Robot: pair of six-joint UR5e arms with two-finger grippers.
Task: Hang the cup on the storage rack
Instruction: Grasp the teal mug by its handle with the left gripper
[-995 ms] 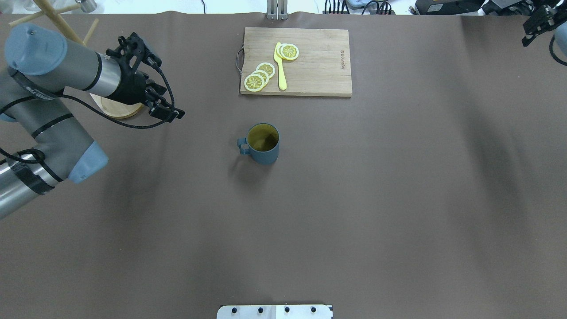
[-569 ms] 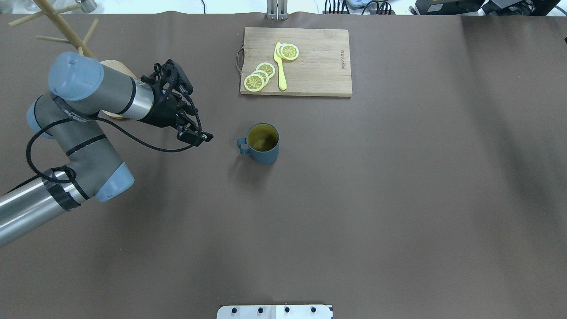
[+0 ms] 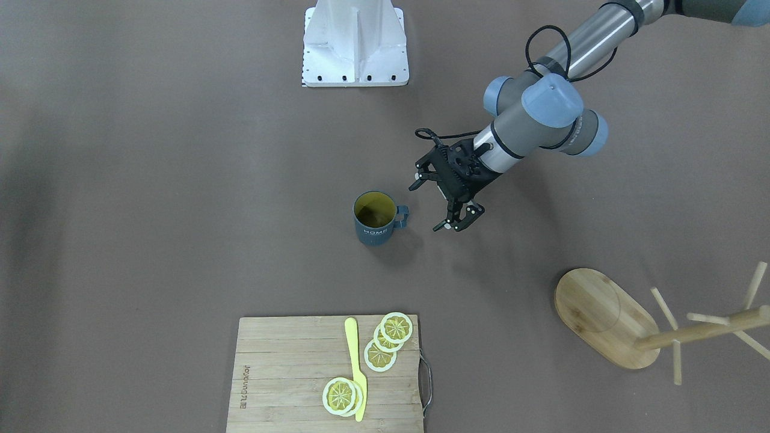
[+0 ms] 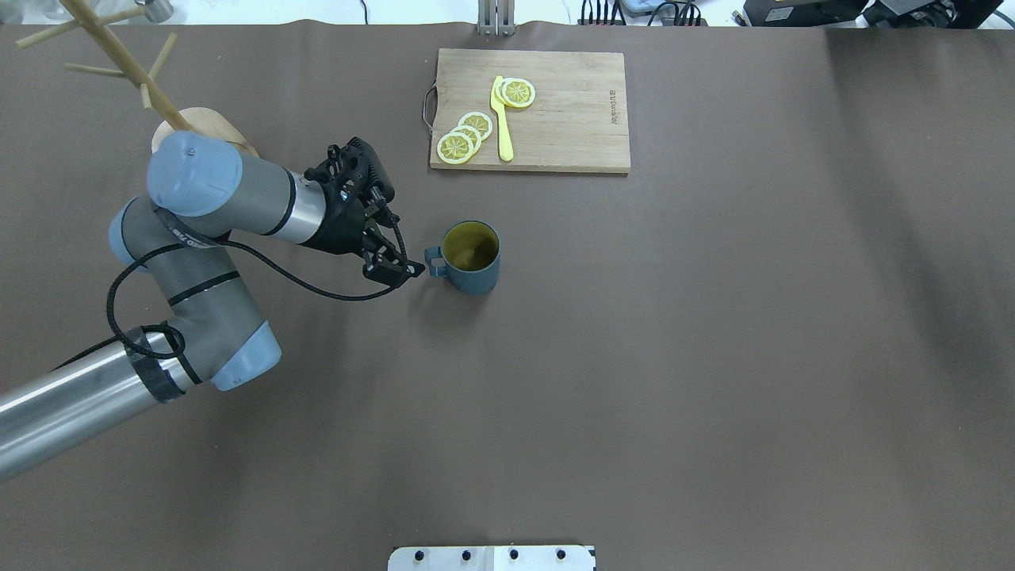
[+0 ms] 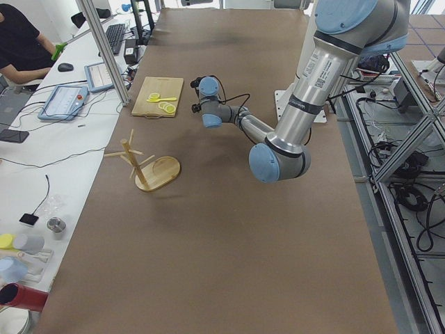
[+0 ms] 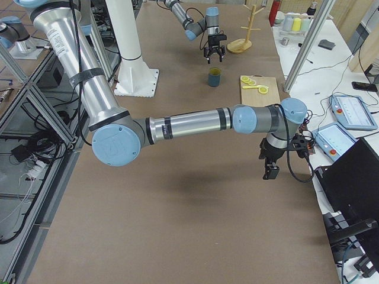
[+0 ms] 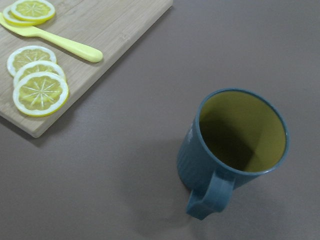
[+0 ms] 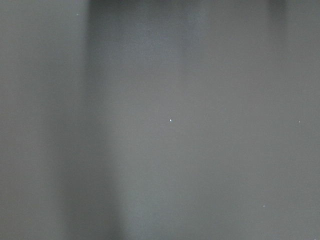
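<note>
The dark blue-grey cup [image 4: 471,258] stands upright on the brown table, yellowish inside, its handle [image 4: 434,262] pointing toward my left gripper. It also shows in the front view [image 3: 374,218] and right of centre in the left wrist view [image 7: 235,150]. My left gripper [image 4: 400,236] is open and empty, just left of the handle and not touching it; the front view [image 3: 432,206] shows its jaws spread. The bamboo storage rack [image 4: 210,123] stands at the far left behind my left arm, its pegs bare [image 3: 601,316]. My right gripper [image 6: 269,168] shows only in the right side view; whether it is open or shut I cannot tell.
A bamboo cutting board [image 4: 555,111] with lemon slices [image 4: 464,135] and a yellow knife [image 4: 501,119] lies beyond the cup. The robot's white base plate [image 3: 356,45] is at the near table edge. The right wrist view shows only bare table surface.
My left arm has swung right, from beside the rack to just short of the cup's handle. My right gripper has left the overhead view's top right corner. The cup has not moved.
</note>
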